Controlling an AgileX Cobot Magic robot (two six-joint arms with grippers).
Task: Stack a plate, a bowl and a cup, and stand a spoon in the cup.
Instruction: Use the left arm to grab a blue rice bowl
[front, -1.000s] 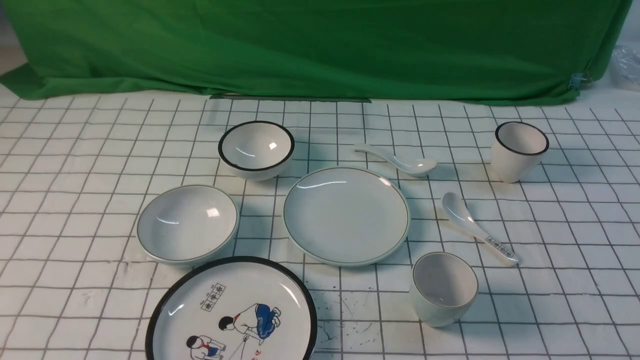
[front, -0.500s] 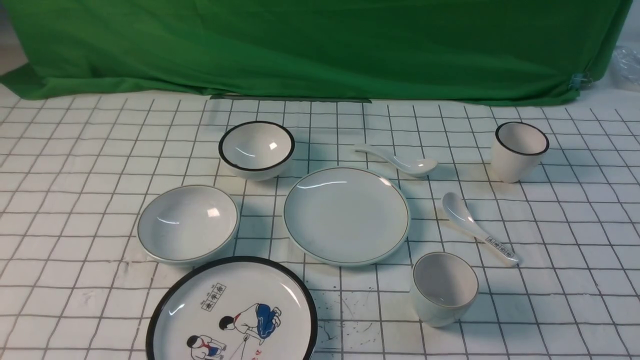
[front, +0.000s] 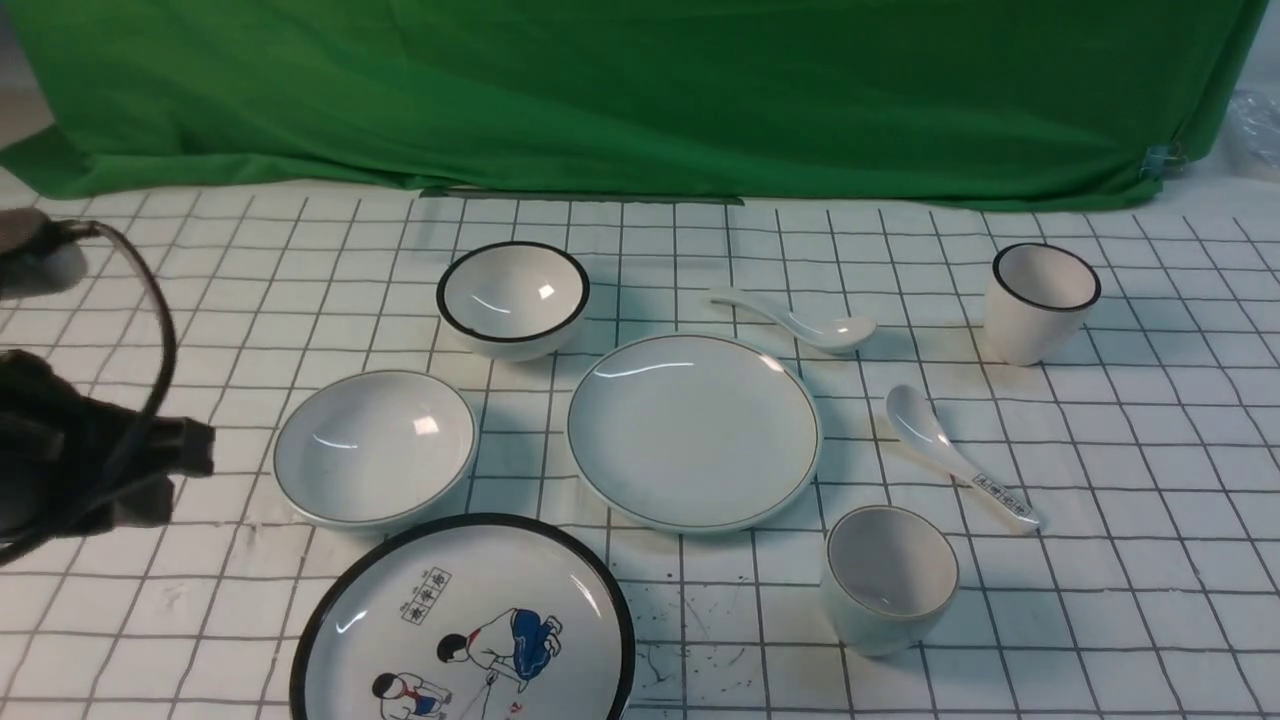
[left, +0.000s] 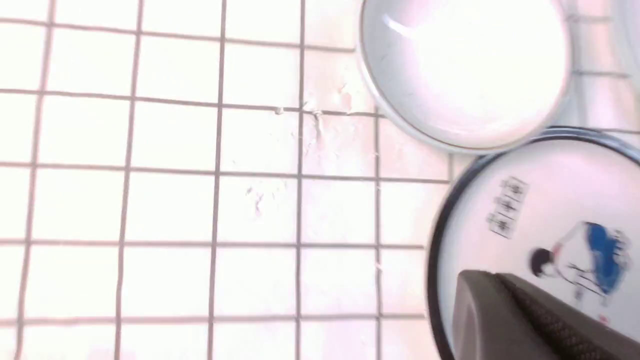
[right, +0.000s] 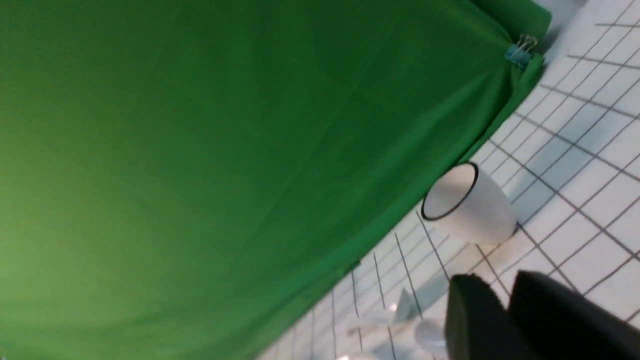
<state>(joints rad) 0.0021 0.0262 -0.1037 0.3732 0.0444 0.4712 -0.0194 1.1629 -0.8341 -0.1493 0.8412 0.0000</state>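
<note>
I read the left hand (front: 188, 470) as closed; it hovers left of the bowl (front: 375, 447). The right hand (right: 505, 320) shows only in its wrist view, and I cannot tell its state. On the surface (front: 1120, 610), the plate (front: 693, 430) lies central, with the bowl to its left, the cup (front: 889, 577) at its near right and the spoon (front: 800, 322) just behind. Nothing is stacked.

The left arm (front: 60, 450) pokes in low at the left edge, dark and blurry, with a black cable (front: 165, 340) arching over it. Its left gripper (front: 190, 450) points in toward the middle, jaws closed up. On the right gripper (right: 502, 295), both dark fingers (right: 470, 320) sit close together, but I can't tell if they're fully closed.
</note>
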